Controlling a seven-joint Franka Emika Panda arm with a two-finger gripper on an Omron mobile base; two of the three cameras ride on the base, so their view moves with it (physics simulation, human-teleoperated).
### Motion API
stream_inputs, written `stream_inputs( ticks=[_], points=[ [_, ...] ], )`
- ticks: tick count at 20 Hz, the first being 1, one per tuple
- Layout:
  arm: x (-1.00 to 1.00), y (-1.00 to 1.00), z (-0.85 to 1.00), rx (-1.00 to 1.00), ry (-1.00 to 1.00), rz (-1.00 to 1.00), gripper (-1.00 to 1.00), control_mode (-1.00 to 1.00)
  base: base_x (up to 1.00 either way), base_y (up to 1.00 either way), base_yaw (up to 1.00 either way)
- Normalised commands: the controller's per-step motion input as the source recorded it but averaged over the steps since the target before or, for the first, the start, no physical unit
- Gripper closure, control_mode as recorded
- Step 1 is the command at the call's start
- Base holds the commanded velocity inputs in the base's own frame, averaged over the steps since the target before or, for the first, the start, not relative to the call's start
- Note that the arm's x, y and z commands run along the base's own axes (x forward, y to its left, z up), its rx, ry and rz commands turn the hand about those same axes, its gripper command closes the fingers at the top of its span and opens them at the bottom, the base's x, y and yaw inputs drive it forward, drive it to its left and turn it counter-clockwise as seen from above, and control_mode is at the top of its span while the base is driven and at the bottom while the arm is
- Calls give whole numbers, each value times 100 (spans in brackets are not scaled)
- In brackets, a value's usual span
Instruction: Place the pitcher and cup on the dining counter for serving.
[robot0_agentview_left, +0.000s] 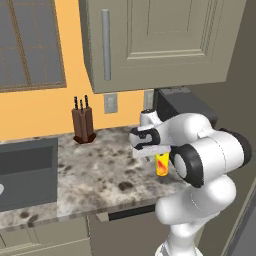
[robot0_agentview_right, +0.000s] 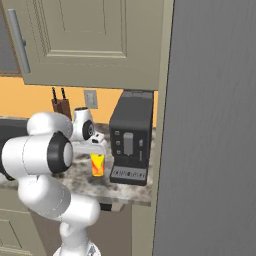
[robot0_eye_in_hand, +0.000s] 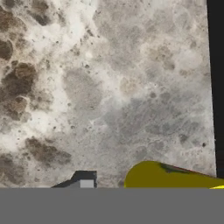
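Gripper hovering directly over the cup, which is standing on the speckled counter beside the coffee machine. Finger spread: cannot tell.

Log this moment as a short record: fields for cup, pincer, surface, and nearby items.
cup: small bright yellow cup with a red-orange mark, standing on the counter beside the coffee machine
pincer: white pincer directly above the cup; whether it is shut on the cup cannot be told
surface: speckled grey-brown stone counter
nearby: black coffee machine; brown wooden knife block by the orange wall; dark sink basin at the counter's far side
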Motion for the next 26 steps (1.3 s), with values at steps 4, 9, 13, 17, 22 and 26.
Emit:
stream_inputs(
  ticks=[4, 9, 13, 17, 22, 26],
  points=[
    [-14, 0, 0, 0, -4, 0, 100, -100, 0, 0, 0],
    [-65, 0, 33, -7, -26, 0, 100, -100, 0, 0, 0],
    [-78, 0, 66, -11, -40, 0, 100, -100, 0, 0, 0],
    [-81, 0, 93, -9, -42, 0, 100, -100, 0, 0, 0],
    [-88, -9, 100, -7, -44, 2, 100, -100, 0, 0, 0],
    [-61, -26, 97, 2, -23, 16, 100, -100, 0, 0, 0]
  ],
)
